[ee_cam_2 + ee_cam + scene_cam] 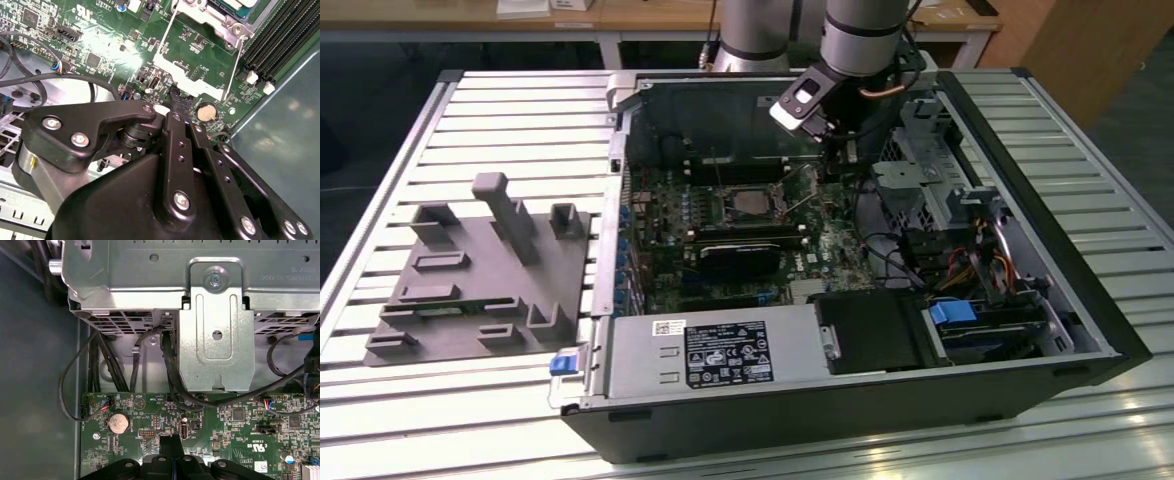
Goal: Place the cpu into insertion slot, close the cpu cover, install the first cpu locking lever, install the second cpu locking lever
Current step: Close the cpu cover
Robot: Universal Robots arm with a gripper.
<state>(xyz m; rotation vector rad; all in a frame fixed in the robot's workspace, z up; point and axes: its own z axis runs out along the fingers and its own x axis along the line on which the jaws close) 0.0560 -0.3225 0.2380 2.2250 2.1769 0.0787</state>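
Gripper (176, 100), fingers drawn together with nothing between them, poised close over the motherboard (100, 40), beside the cpu cover (200, 89), which appears swung open. In the exterior view the cpu (750, 203) lies in the insertion slot (723, 205), at 8 o'clock from the gripper. Likely hazards: tips slipping off the thin cover edge onto the coin cell (206, 111), or the cover pressing a misseated chip.

Counted: one open computer case (854, 410), one motherboard (660, 215), one cpu (750, 203), one insertion slot (720, 205), one coin battery (119, 423) (round and silvery), one power supply (707, 352), one grey fixture block (480, 270), one gripper (172, 441), one slatted metal table (494, 100).
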